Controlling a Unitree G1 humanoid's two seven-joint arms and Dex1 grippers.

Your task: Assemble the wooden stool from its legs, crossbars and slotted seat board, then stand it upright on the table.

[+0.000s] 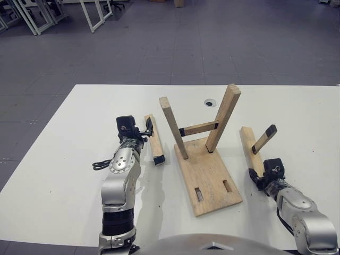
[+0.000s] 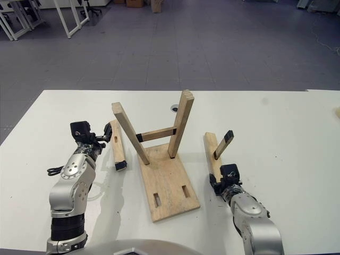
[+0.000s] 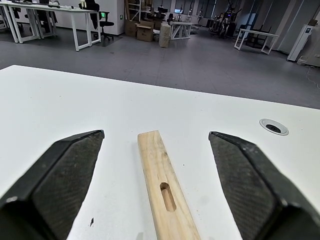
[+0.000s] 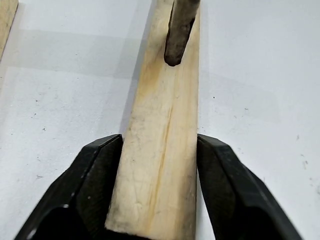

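I work at a white table (image 1: 64, 159) with a round cable port (image 1: 211, 102) set into it at 12 o'clock. Past its far edge a grey tiled floor (image 1: 202, 42) runs on. White metal table frames (image 1: 24, 13) stand at 10 and 11 o'clock. Deeper in the room are white desks (image 3: 50, 11), a black office chair (image 3: 97, 20) and cardboard boxes (image 3: 146, 32).
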